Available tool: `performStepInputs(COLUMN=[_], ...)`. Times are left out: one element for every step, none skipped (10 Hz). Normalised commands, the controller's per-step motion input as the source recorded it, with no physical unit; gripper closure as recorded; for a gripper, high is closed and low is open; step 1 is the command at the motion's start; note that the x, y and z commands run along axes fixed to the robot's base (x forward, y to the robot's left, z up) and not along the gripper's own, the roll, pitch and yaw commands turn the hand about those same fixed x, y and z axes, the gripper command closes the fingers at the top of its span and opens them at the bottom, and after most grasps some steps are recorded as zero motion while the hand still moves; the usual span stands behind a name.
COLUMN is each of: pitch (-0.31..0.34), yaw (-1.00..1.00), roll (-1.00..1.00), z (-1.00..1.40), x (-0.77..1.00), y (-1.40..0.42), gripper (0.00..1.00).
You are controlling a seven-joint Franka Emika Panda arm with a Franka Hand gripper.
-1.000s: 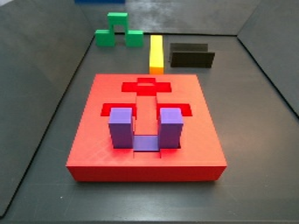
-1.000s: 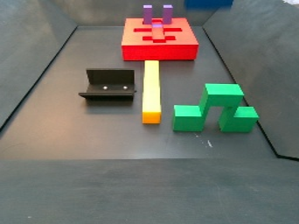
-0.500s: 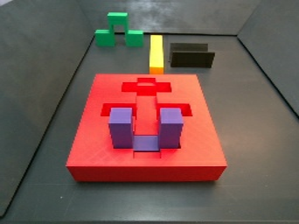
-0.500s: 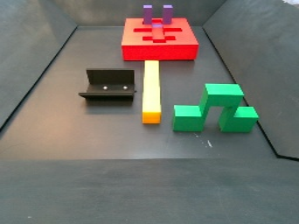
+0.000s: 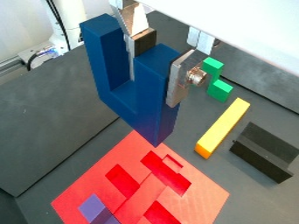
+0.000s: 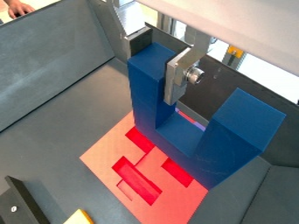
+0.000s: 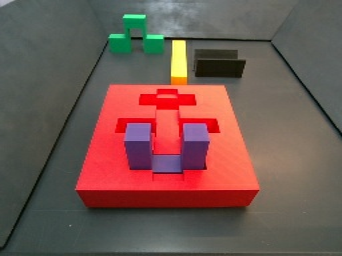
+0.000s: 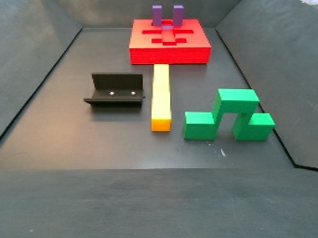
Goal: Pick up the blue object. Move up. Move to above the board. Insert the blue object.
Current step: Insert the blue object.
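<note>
As both wrist views show, the gripper is closed on the blue object: the silver finger plates press on one prong of the dark blue U-shaped block, one plate on each side, and the jaws are only as wide apart as that prong is thick. The block hangs with its base downwards and its two prongs upwards, and it touches nothing under it. In my judgement, picking up and moving up are done.

The board lies below the block in both wrist views. In a wrist view its red top with the shaped recesses sits directly under the blue base, so the block seems to be above the board, or close to that; I cannot tell if it is exactly over the free recess. Both side views show no gripper and no blue object, which suggests that they are high above the board, outside those pictures.

In a side view, the purple block already stands in the board, in the end farther from the cross-shaped recess. Beyond the cross end of the board lie the yellow bar, the fixture and the green blocks, well apart from the board.

What remains, as I judge it, is the fine alignment over the empty recess and the insertion itself.
</note>
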Motion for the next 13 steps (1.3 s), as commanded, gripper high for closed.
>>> performStepInputs(pitch=[0.000, 0.000, -0.037, -0.056, -0.039, -0.019, 0.000, 0.056, 0.064, 0.023, 0.000, 0.000, 0.000], yaw=[-0.06, -0.09, -0.12, -0.14, -0.08, -0.04, 0.00, 0.00, 0.04, 0.01, 0.00, 0.00, 0.00], roll=[0.00, 0.00, -0.06, -0.10, -0.06, -0.02, 0.00, 0.10, 0.18, 0.23, 0.25, 0.27, 0.26], z=[-0.15, -0.22, -0.14, -0.11, -0.16, -0.21, -0.35, -0.47, -0.57, -0.60, -0.60, -0.56, -0.56], x=[0.07, 0.23, 0.43, 0.65, 0.80, 0.81, 0.67, 0.51, 0.43, 0.44, 0.42, 0.39, 0.33], y=[0.00, 0.00, 0.00, 0.02, 0.09, 0.18, 0.24, 0.19, 0.09, 0.01, 0.00, 0.00, 0.00], gripper=[1.00, 1.00, 1.00, 1.00, 1.00, 1.00, 1.00, 1.00, 1.00, 1.00, 1.00, 1.00, 1.00])
